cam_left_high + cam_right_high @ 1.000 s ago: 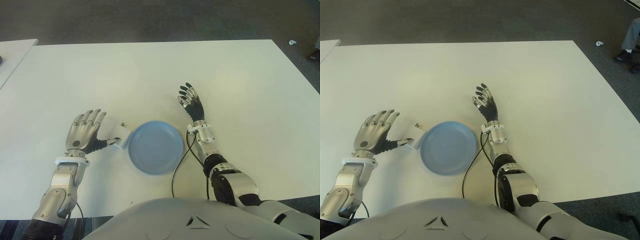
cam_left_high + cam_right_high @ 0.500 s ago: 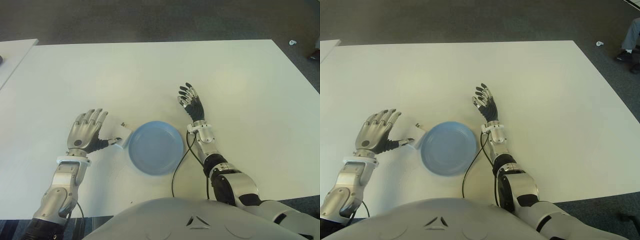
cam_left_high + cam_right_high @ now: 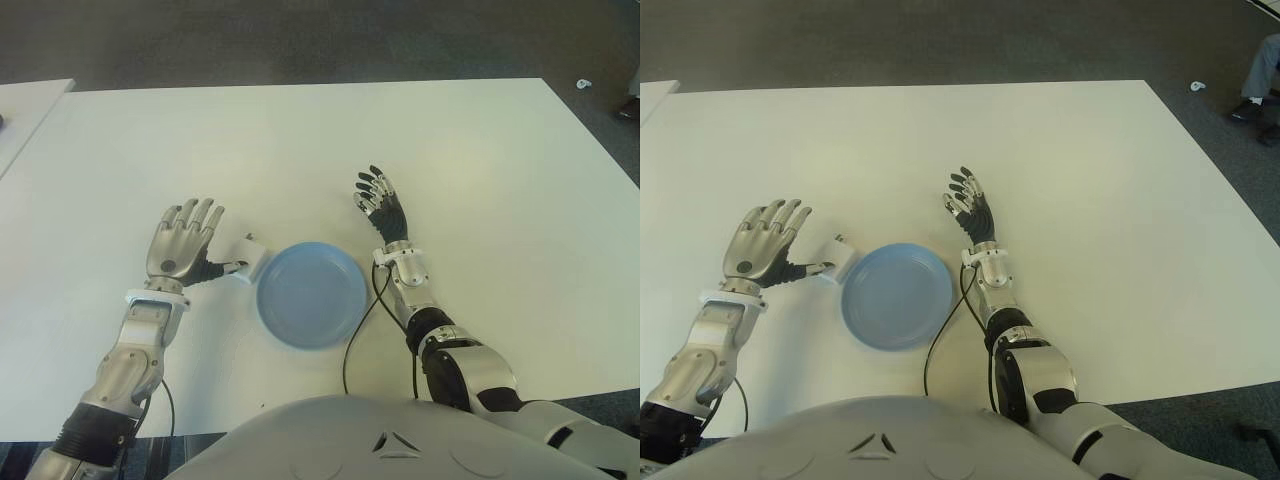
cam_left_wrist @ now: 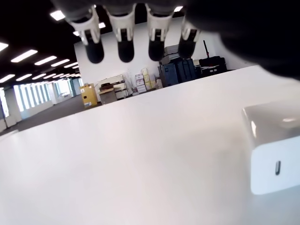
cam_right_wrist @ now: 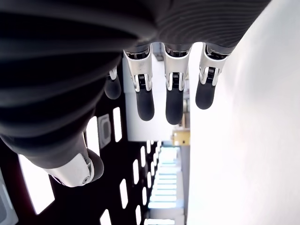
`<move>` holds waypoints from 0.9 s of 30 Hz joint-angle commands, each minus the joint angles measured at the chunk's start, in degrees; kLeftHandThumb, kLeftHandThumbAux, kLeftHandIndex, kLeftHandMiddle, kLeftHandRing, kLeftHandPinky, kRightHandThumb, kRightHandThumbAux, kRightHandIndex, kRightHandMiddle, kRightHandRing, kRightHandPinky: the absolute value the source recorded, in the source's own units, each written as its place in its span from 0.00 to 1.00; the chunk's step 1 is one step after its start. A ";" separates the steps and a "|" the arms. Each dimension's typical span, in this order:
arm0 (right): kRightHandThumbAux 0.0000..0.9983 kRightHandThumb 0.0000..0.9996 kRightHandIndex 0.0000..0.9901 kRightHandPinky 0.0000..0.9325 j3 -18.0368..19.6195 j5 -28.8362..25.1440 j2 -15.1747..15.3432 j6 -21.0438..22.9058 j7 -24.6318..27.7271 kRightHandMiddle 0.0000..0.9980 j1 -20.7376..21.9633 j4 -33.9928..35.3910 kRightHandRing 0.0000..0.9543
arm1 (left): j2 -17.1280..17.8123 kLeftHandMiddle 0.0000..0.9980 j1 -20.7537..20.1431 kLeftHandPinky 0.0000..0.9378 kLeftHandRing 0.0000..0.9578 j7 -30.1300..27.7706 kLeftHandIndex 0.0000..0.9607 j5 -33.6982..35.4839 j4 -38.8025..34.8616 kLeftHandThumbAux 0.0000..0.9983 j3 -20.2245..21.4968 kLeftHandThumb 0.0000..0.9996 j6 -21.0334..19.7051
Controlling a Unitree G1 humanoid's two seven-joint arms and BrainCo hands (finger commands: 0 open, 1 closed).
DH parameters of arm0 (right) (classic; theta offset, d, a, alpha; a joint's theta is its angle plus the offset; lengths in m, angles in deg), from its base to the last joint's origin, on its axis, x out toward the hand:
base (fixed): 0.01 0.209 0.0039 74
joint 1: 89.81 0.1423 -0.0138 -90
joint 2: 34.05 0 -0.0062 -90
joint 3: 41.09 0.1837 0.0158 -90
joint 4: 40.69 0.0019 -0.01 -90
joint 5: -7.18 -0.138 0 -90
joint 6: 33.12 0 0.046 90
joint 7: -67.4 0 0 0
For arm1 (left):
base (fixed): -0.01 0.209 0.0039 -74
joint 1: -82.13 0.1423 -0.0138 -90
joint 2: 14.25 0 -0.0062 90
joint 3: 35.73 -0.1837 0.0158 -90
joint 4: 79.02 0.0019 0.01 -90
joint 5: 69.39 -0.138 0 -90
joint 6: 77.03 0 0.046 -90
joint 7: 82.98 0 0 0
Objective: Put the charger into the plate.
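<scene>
The white charger (image 3: 247,256) lies on the table, right against the left rim of the blue plate (image 3: 311,296). My left hand (image 3: 190,240) is just left of the charger, fingers spread straight and the thumb reaching to its side. The left wrist view shows the charger (image 4: 274,152) on the table with its port facing the camera and the fingers (image 4: 124,44) stretched out above it, not closed around it. My right hand (image 3: 381,200) stands open beyond the plate's right side, holding nothing.
The white table (image 3: 480,180) stretches wide beyond and to the right of both hands. A black cable (image 3: 358,325) hangs from my right forearm along the plate's right edge. Another table's corner (image 3: 25,100) shows at the far left.
My left hand has moved forward and slightly right. The charger has shifted a little farther along the plate's left rim. The right hand has not moved.
</scene>
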 commanded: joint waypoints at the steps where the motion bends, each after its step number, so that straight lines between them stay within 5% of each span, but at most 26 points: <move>1: 0.67 0.21 0.04 0.18 0.44 -1.03 -0.92 1.69 0.31 0.19 -6.01 -3.60 0.21 | 1.97 0.00 -1.85 0.00 0.00 -0.03 0.00 -1.36 2.76 0.31 -1.18 0.28 0.93; 27: 0.63 0.21 0.04 0.19 1.10 -2.17 -1.95 1.03 1.79 0.20 -6.37 -3.20 0.21 | 7.09 0.00 -13.11 0.00 0.00 -2.12 0.00 -3.86 14.48 0.29 -6.70 0.17 0.47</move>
